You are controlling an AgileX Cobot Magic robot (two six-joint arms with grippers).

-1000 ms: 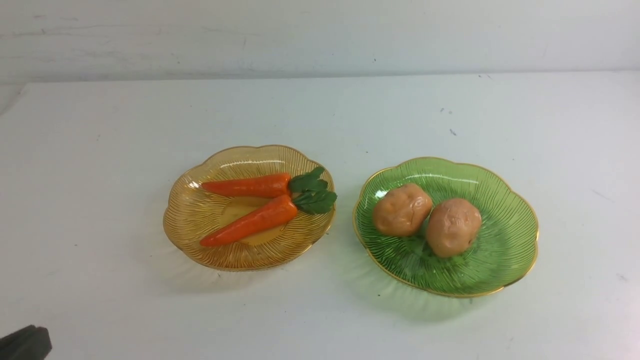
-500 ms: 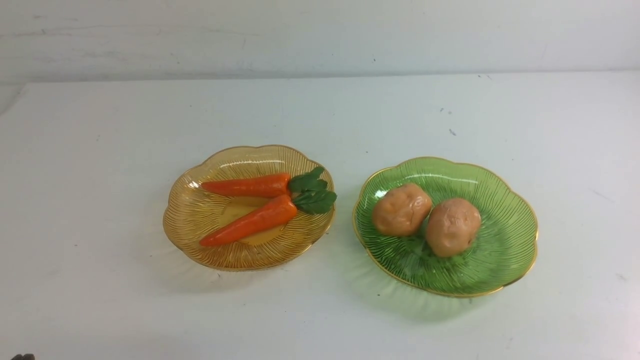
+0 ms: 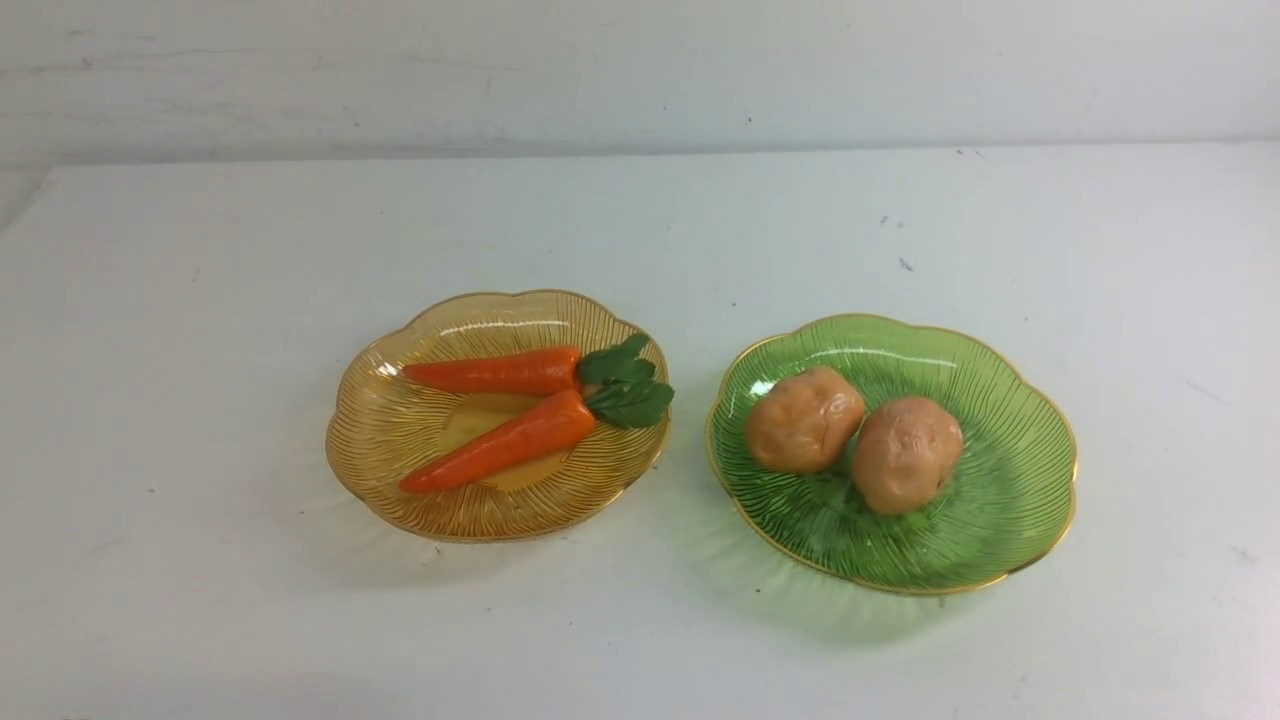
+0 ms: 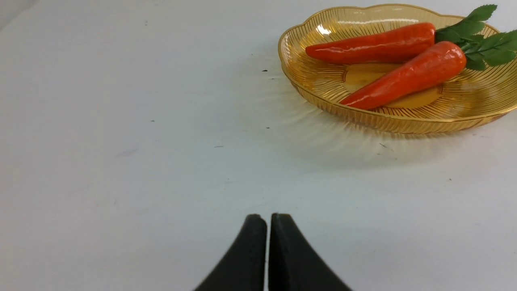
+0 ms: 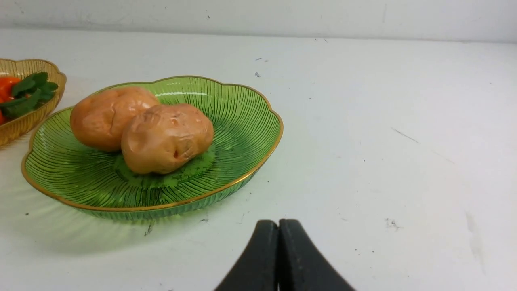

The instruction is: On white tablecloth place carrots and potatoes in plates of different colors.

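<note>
Two orange carrots [image 3: 497,372] [image 3: 500,446] with green tops lie side by side in the amber plate [image 3: 390,440] at centre left of the white tablecloth [image 3: 200,300]. Two tan potatoes [image 3: 803,419] [image 3: 906,453] rest touching each other in the green plate [image 3: 1010,500] at centre right. Neither gripper shows in the front view. In the left wrist view my left gripper [image 4: 268,218] is shut and empty, well short of the amber plate [image 4: 323,85]. In the right wrist view my right gripper [image 5: 278,224] is shut and empty, near the rim of the green plate [image 5: 242,121].
A pale wall [image 3: 640,70] rises behind the table's far edge. Small dark specks [image 3: 903,264] mark the cloth behind the green plate. Bare cloth lies to the left of the amber plate, to the right of the green one and along the front.
The dark tip of my left gripper at the front view's lower left corner has slid back out of that view. The plates, carrots and potatoes have not moved.
</note>
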